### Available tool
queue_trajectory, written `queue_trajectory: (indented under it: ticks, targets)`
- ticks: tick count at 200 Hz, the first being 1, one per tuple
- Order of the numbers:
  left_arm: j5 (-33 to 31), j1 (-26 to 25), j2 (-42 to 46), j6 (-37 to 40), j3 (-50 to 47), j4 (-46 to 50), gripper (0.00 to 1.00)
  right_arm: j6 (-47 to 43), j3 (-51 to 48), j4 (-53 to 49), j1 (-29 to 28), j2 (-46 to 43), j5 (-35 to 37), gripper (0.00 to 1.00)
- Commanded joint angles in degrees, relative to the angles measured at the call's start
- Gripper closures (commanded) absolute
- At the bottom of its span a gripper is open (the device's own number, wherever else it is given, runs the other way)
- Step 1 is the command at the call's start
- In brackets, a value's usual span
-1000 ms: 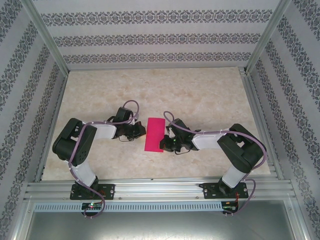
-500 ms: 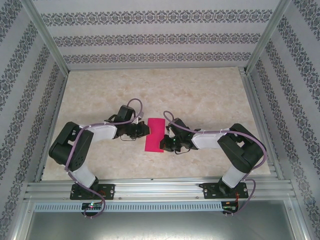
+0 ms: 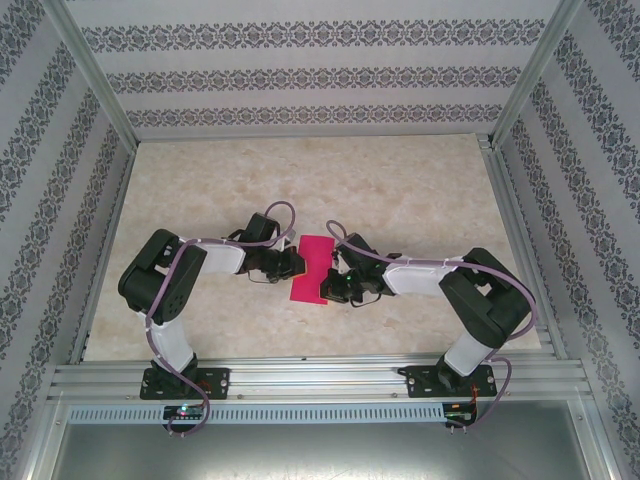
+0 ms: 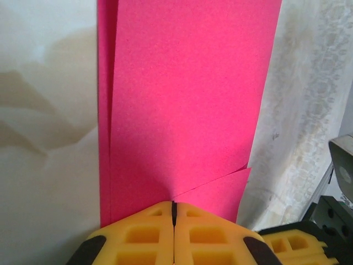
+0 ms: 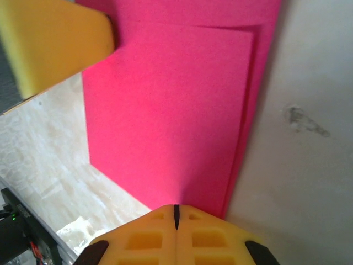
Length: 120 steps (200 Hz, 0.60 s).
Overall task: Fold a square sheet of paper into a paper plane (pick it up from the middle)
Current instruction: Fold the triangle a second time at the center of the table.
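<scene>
Square sheet of paper (image 3: 312,268): 1, folded | jaws: 2 pairs, pressing on it

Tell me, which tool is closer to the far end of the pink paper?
Left. The left tool presses on the square sheet of paper midway along its left side; the right tool presses on the right edge by the near end.

A folded magenta-pink paper sheet (image 4: 185,94) stretches away from the left arm's yellow two-finger gripper (image 4: 174,207), whose fingers press together on its near edge, over a pale marbled tabletop (image 4: 49,182).
</scene>
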<state>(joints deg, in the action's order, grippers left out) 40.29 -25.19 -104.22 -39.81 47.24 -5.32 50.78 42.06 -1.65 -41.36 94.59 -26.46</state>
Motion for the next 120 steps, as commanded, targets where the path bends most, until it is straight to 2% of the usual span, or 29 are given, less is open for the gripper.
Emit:
queue_trajectory:
  ticks: [1,65,120]
  targets:
    - [-3.5,-0.5,-1.2,1.4,0.3,3.8,0.93,-1.2,1.9,-0.8,0.2,0.0,-1.1,0.98]
    - [-4.2,-0.5,-0.9,0.9,0.0,3.9,0.93,0.7,-3.9,3.2,0.8,3.3,-2.2,0.98]
    - [-4.5,-0.5,-1.8,1.1,0.3,4.3,0.94,0.8,-10.2,0.5,0.4,-4.9,-0.7,0.95]
